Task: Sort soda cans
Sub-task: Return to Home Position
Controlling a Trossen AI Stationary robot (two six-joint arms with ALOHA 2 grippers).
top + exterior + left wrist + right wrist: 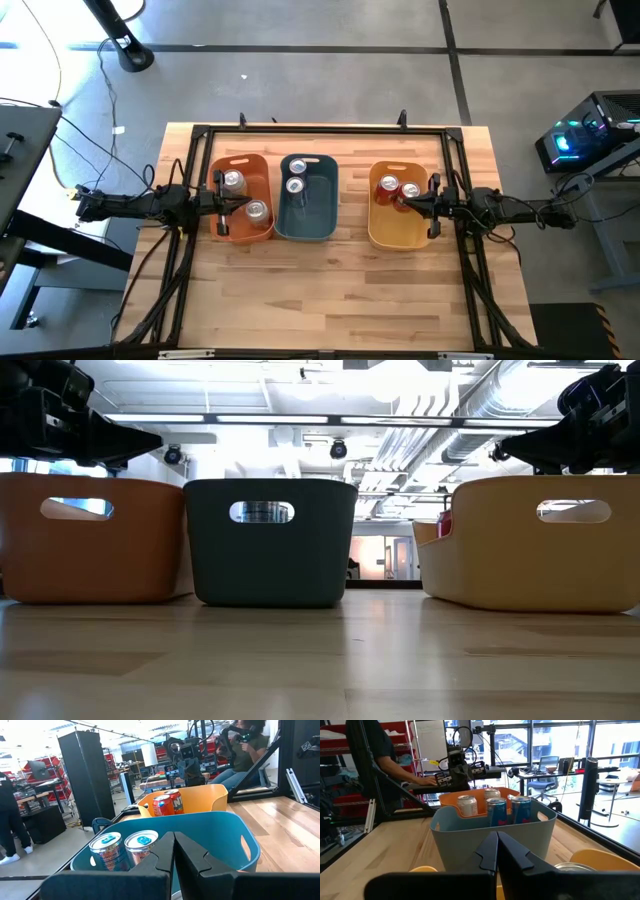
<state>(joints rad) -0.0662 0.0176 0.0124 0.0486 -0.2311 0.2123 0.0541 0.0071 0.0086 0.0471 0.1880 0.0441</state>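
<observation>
Two silver cans [233,181] [256,211] stand upright in the orange bin [262,165]. Two blue cans [297,167] [295,186] stand in the blue-grey bin [320,215]; in the left wrist view these cans [141,845] show blue tops. Two red cans [388,184] [410,190] stand in the yellow bin [385,235]. My left gripper [228,203] [174,842] hovers shut over the orange bin, between its two cans. My right gripper [402,203] [497,842] hovers shut over the yellow bin, beside the red cans. Neither holds anything.
The three bins stand in a row across the table's far half: orange bin [95,540], blue-grey bin [268,545], yellow bin [535,545], with a gap before the yellow one. A black frame [320,128] rims the table. Bare wood [320,290] lies toward the near edge. A person sits beyond the table.
</observation>
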